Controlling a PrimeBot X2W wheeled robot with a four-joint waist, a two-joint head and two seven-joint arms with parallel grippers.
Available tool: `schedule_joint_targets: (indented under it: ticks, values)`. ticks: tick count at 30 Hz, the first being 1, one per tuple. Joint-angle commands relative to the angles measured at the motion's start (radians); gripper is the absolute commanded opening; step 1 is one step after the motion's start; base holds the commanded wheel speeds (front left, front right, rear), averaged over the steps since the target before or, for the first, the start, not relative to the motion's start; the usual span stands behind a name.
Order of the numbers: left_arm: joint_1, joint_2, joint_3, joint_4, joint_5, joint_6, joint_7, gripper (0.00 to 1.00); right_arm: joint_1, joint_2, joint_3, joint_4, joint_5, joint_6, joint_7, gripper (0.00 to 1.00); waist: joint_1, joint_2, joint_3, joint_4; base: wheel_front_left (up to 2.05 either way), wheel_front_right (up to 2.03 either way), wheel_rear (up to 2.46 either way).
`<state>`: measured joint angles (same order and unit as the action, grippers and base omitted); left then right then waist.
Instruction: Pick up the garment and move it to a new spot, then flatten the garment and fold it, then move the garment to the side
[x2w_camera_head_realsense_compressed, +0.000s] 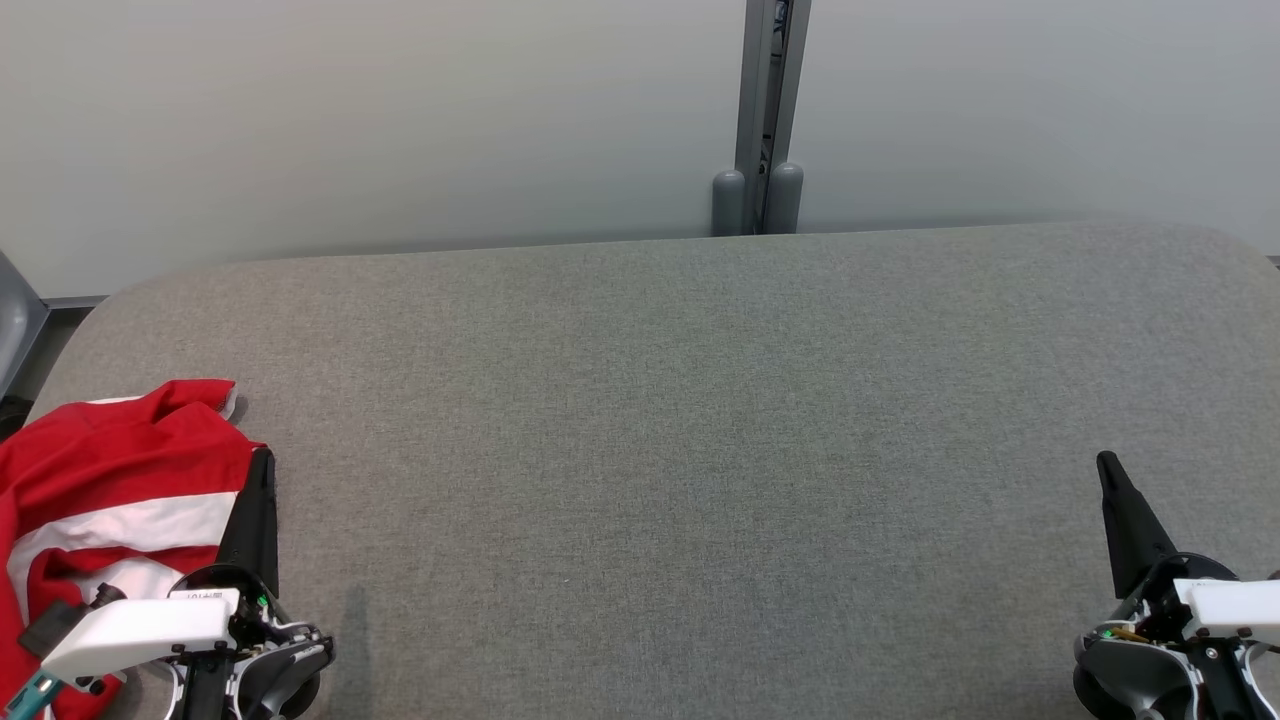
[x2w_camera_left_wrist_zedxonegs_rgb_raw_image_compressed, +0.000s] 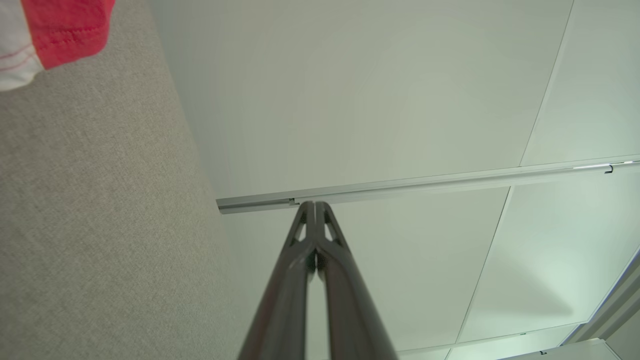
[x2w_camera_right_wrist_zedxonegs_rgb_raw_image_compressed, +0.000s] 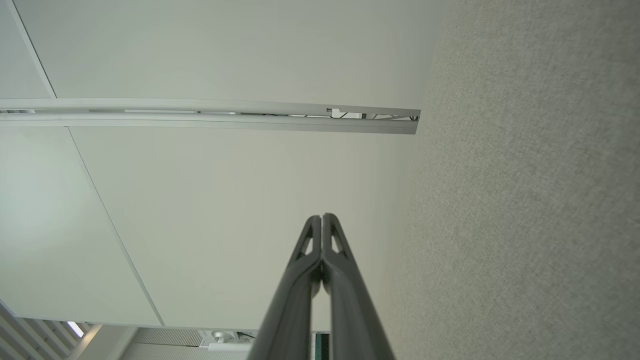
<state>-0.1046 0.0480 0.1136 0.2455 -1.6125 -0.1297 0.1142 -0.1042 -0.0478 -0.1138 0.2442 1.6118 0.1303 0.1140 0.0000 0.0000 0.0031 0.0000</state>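
Head view, far left: the garment (x2w_camera_head_realsense_compressed: 110, 470), red with a broad white band, lies crumpled at the left end of the counter (x2w_camera_head_realsense_compressed: 640, 400). Part of it runs off the left and bottom edges of the picture. It is neither flat nor folded.

Left claw (x2w_camera_head_realsense_compressed: 262, 458): just beside the garment's right edge, fingers pointing away from the robot. Its dark fingers overlap the red cloth in this view; I cannot tell whether they touch it. In the left wrist view the left claw (x2w_camera_left_wrist_zedxonegs_rgb_raw_image_compressed: 315, 204) is clenched, tips pressed together with nothing between them. A red and white hemmed corner of the garment (x2w_camera_left_wrist_zedxonegs_rgb_raw_image_compressed: 60, 30) sits at the upper left of that view, well apart from the fingertips, on the grey weave of the counter (x2w_camera_left_wrist_zedxonegs_rgb_raw_image_compressed: 100, 225).

Centre: grey fabric-covered counter with rounded far corners. Behind it is a pale wall, with a grey upright post (x2w_camera_head_realsense_compressed: 765, 110) meeting the counter's far edge.

Right claw (x2w_camera_head_realsense_compressed: 1106, 462): near the right end of the counter, well apart from the garment, fingers pointing away from the robot. In the right wrist view the right claw (x2w_camera_right_wrist_zedxonegs_rgb_raw_image_compressed: 322, 216) is clenched, tips together and holding nothing. The counter (x2w_camera_right_wrist_zedxonegs_rgb_raw_image_compressed: 525, 200) lies to its right there, with pale wall panels and a metal rail (x2w_camera_right_wrist_zedxonegs_rgb_raw_image_compressed: 200, 112) beyond.
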Motion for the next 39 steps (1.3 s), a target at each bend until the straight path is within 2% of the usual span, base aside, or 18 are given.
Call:
schedule_joint_targets:
  ticks: [1,39]
  values:
    - [-0.01,0.002,0.003,0.0,-0.001,-0.004,0.002,0.0,-0.01,-0.004,-0.001,0.002,0.002,0.001,0.001,0.0,0.0,0.0,0.0,0.0,0.0,0.0,0.0]
    - [-0.01,0.002,0.003,0.0,-0.001,-0.004,0.002,0.0,-0.01,-0.004,-0.001,0.002,0.002,0.001,0.001,0.0,0.0,0.0,0.0,0.0,0.0,0.0,0.0]
